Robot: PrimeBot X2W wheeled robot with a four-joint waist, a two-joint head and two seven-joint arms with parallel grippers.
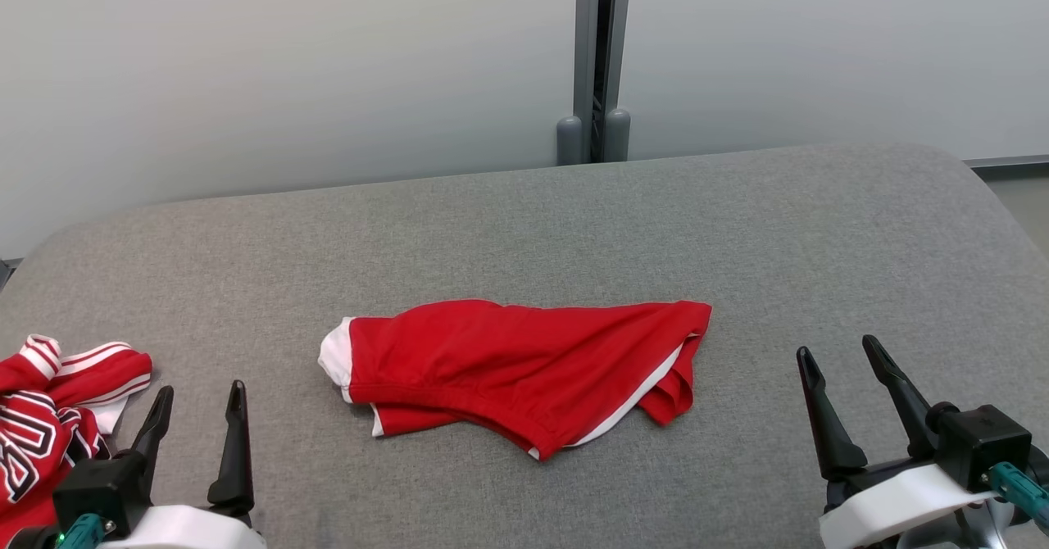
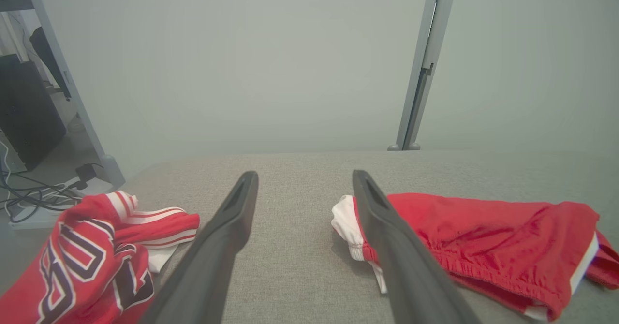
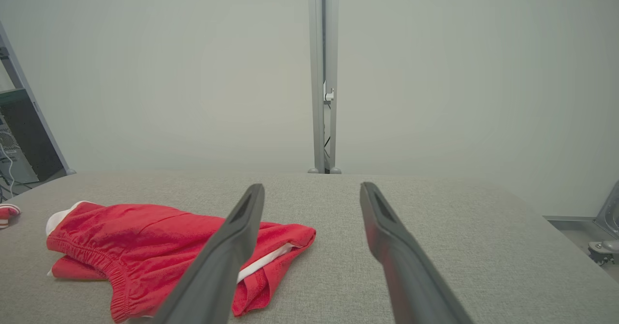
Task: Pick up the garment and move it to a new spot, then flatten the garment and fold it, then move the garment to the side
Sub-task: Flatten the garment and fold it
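The garment (image 1: pixel 524 373), a pair of red shorts with white trim, is found crumpled and doubled over near the middle of the grey table (image 1: pixel 737 229). It is not held by anything. The left pincer (image 1: pixel 202 387) is spread wide and empty at the near left, and the right pincer (image 1: pixel 837 347) is likewise spread wide and empty at the near right. Both are kept apart from the shorts.

Several slips can be foreseen. Because the cloth is layered and one leg is tucked under, a single layer might be caught, so that the shorts would be lifted twisted rather than spread. The gathered waistband could be bunched further if it is pinched off-centre. A red jersey (image 1: pixel 49 426) lies just beside the left pincer, and it could be snagged or taken by mistake for the shorts.

Large black letters edged in white are seen on the jersey, but they are folded and cannot be read as a word. No brand or label can be made out on the shorts.
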